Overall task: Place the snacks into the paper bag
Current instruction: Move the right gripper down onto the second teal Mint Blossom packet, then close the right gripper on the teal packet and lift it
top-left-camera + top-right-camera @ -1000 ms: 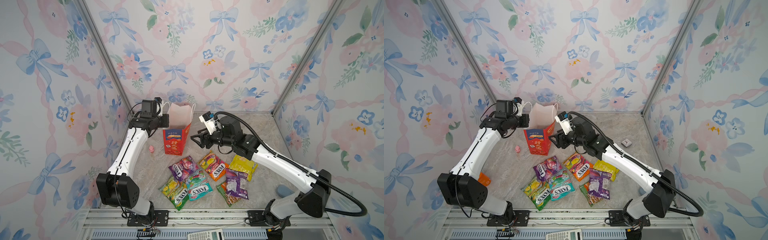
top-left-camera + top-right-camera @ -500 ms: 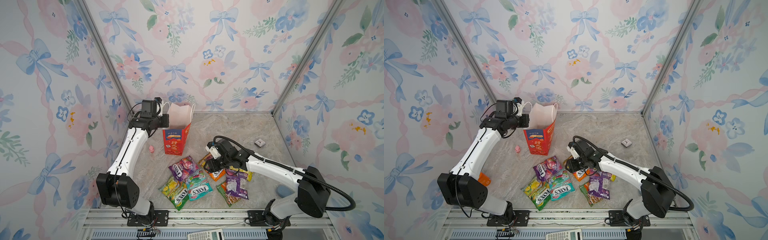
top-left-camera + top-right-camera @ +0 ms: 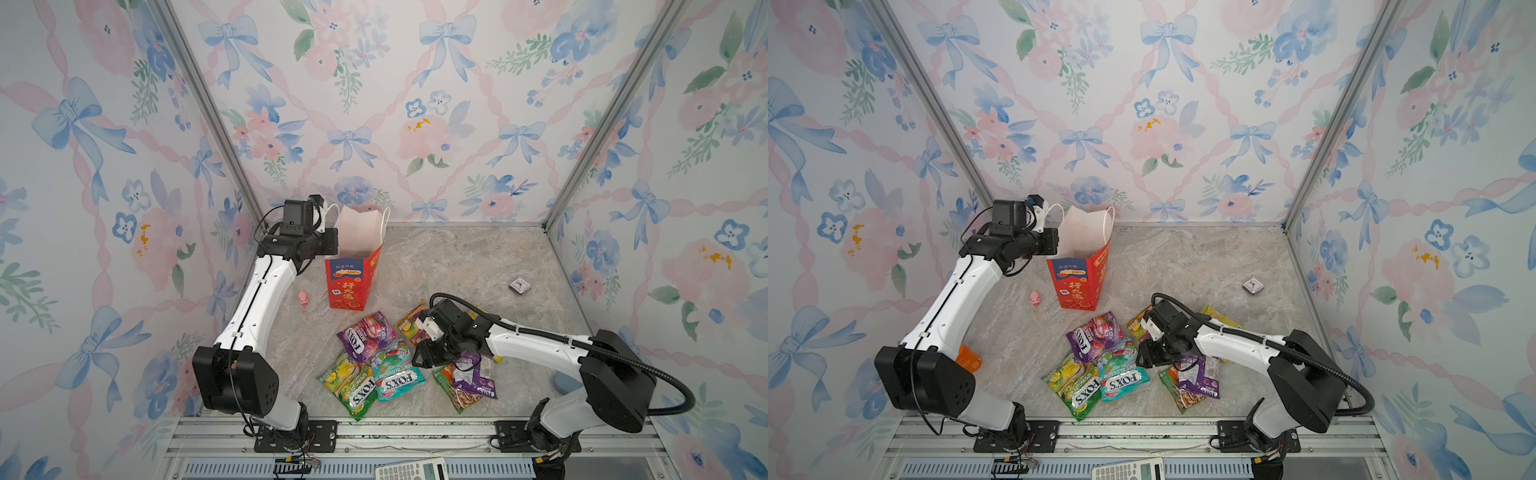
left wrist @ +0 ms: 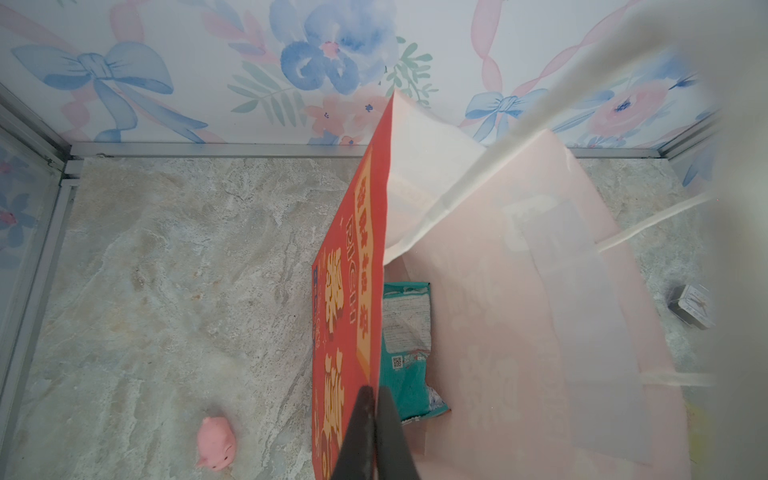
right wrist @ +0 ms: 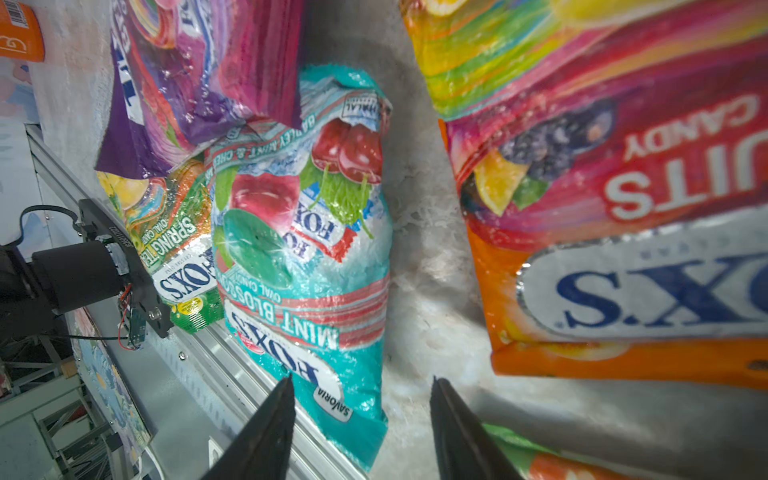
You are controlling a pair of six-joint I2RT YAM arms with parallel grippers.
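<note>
Down from beside the paper bag (image 3: pixel 353 282) comes the right end effector (image 5: pixel 361 386), now low over the snacks (image 3: pixel 365 336) in front of it — jaws apart above the teal packet (image 5: pixel 303 257). Left end effector (image 4: pixel 376 392) clamps the bag's rim — a turquoise packet (image 4: pixel 405 332) lies inside.

So the paper bag (image 3: pixel 353 270) stands far left on the table (image 3: pixel 457 257), with one packet (image 4: pixel 405 332) down inside it and the pig toy (image 3: pixel 303 298) just to its left. The other snacks (image 3: pixel 473 376) are piled nearer and to the right. The berries packet (image 3: pixel 365 334) is closest to the bag and overlaps the mint packet (image 3: pixel 395 370), and the spring tea packet (image 3: pixel 353 386) touches the mint one's left side.
</note>
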